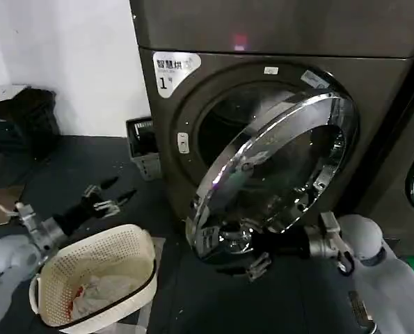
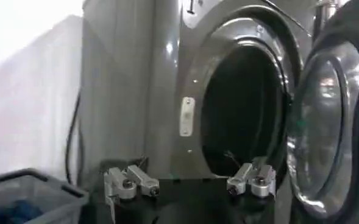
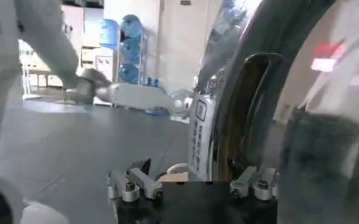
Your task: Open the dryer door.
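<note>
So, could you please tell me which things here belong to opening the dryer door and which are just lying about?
Job: dryer door, dryer, right gripper at the door's lower rim.
Lying about: laundry basket, grey crate, idle left gripper.

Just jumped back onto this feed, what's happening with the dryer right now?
The dryer door stands partly swung out from the dryer, so the dark drum opening shows behind it. The right end effector is at the door's lower chrome rim, its fingers spread open at the edge. The left end effector hovers open off to the left, above the floor near the white laundry basket, not touching anything.
</note>
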Robot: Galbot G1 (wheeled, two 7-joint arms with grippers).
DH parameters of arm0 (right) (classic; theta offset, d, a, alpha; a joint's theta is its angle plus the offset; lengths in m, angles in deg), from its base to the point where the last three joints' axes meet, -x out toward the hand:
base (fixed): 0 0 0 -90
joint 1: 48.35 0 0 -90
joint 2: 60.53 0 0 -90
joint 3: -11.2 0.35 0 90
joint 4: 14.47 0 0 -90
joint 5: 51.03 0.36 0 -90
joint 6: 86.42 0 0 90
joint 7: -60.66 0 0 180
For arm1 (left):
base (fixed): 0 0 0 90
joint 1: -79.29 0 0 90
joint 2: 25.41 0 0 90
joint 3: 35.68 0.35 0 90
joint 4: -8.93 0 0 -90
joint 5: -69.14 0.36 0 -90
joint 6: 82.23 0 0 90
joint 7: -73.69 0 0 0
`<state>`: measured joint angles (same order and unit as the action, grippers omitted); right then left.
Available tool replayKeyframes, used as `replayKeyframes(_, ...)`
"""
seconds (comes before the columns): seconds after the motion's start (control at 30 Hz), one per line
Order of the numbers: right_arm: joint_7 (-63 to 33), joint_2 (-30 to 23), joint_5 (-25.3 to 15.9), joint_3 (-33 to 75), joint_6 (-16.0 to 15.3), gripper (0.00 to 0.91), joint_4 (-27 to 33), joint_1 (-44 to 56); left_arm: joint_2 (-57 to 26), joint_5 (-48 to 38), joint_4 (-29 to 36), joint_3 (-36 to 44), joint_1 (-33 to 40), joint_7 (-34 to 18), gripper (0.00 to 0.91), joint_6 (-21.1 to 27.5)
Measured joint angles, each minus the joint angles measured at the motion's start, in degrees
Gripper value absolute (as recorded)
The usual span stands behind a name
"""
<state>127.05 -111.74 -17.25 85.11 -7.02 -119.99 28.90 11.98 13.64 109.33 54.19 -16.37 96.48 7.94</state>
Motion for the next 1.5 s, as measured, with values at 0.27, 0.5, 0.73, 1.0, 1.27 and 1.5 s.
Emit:
replayKeyframes(0.27,5.27,0.62,-0.87,5.37,0.24,0.907,-2.46,4.26,-1.42,-1.97,-2.64,5.51,4.53,8.95,0.907,-0.06)
replayKeyframes(0.5,7.93,0.26,-1.98,13.69,1.99,0.907,-3.67,10.41,-1.66,-2.91,-6.02,13.89,12.04,11.57,0.907,-0.59)
replayKeyframes(0.73,7.12,-0.8,-1.31,25.02,3.42,0.907,-2.6,17.96,1.27,-0.89,-9.93,26.57,23.3,13.16,0.907,-0.85)
replayKeyframes(1.0,1.61,-2.85,-2.19,40.32,3.76,0.907,0.16,23.79,7.41,-0.4,-14.84,38.95,34.13,14.65,0.907,-1.37)
replayKeyframes(1.27,-4.91,-5.98,-5.48,53.43,4.31,0.907,0.65,27.61,12.66,0.51,-17.04,46.89,40.68,16.21,0.907,-1.95)
replayKeyframes(1.5,-17.35,-10.04,-8.33,65.51,5.04,0.907,-1.76,31.18,15.55,1.11,-16.08,50.69,42.69,17.29,0.907,-1.85)
